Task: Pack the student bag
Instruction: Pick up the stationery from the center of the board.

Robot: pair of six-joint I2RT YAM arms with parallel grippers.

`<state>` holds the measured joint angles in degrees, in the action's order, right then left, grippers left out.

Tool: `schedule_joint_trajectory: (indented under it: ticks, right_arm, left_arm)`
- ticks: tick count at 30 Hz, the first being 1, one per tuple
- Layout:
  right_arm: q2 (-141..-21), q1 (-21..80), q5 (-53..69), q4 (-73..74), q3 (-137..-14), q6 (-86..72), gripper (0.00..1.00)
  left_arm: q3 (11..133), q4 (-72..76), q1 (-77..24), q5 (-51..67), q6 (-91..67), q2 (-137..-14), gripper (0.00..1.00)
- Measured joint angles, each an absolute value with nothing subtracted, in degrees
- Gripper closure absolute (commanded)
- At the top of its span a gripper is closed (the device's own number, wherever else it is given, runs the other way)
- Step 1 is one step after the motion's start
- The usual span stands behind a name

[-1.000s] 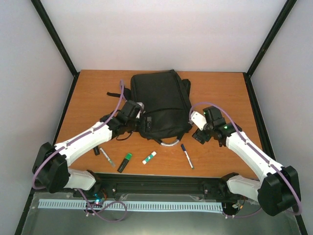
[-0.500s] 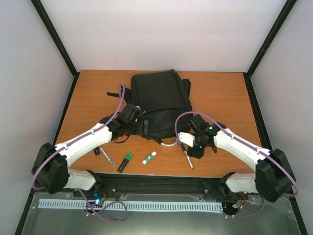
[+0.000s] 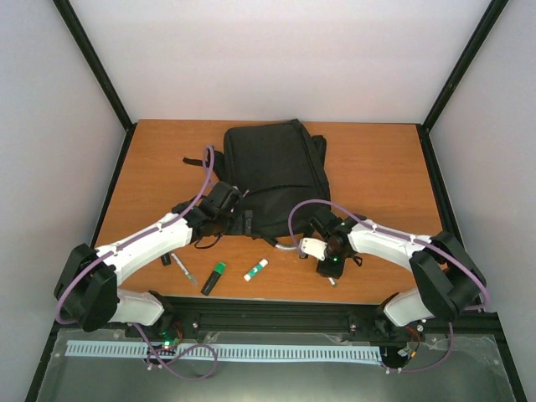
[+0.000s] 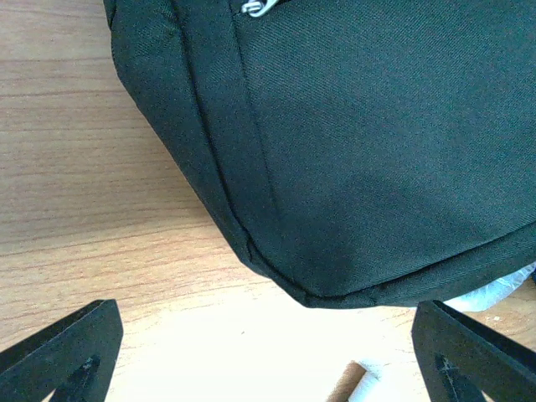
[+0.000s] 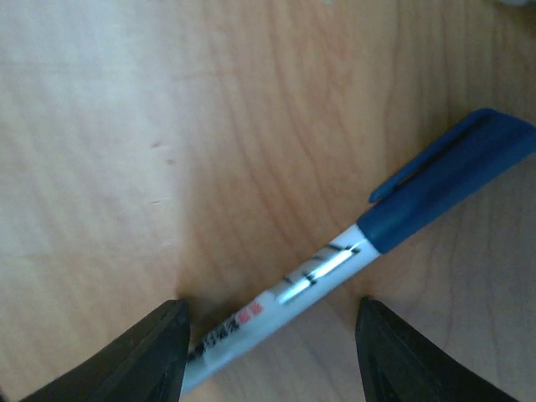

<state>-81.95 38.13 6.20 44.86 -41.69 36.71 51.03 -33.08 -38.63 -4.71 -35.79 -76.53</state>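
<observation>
**Pen straddled just off the student bag's corner**

Lying flat on the wooden table [image 3: 377, 159], at its middle and reaching toward the far edge: the student bag [image 3: 272, 176], black, with one short end turned toward the arm bases. Seen at the top of the left wrist view, a silver zip pull [image 4: 255, 8] on its fabric.

Hanging at the bag's near left corner: the left gripper [image 4: 268, 364], spread wide and holding nothing. Just ahead of its fingers, the bag's rounded corner; between them, bare wood and the end of a small brown-and-white item.

Down close to the table just off the bag's near right corner: the right gripper [image 5: 268, 352], partly spread and astride a marker pen [image 5: 322, 272] with a white barrel and a blue cap. Set slantwise between the fingers [image 5: 142, 356], barrel at or touching one pad, clear of the other, so not pinched.

Lined up near the front edge, left of the pen and outside the bag: a white glue stick [image 3: 256, 269] with a green middle, a green highlighter [image 3: 215, 276], a silvery pen [image 3: 186, 272] and a small dark item [image 3: 166, 260], each apart from the next.
</observation>
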Motion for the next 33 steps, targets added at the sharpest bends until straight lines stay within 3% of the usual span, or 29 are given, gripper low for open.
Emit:
schedule_joint_trajectory:
  ticks: [4, 14, 25, 33]
  right_arm:
    - [-83.5, 38.2, 2.2, 42.9, -41.6, 35.0, 0.54]
    - [-83.5, 33.4, -1.6, 42.7, -41.7, 34.9, 0.96]
    - [-82.9, 30.7, 0.5, 45.3, -43.1, 34.9, 0.97]
    - [-78.8, 30.5, 6.1, 52.8, -59.5, 33.7, 0.97]
  left_arm:
    - [51.0, -33.0, -38.6, -4.7, -35.8, -76.5, 0.02]
    - [49.5, -32.5, -38.6, -4.0, -36.4, -76.5, 0.02]
    - [49.3, -31.5, -38.6, -4.3, -36.4, -76.4, 0.01]
    - [51.6, -30.7, -37.6, -5.8, -41.5, -77.5, 0.05]
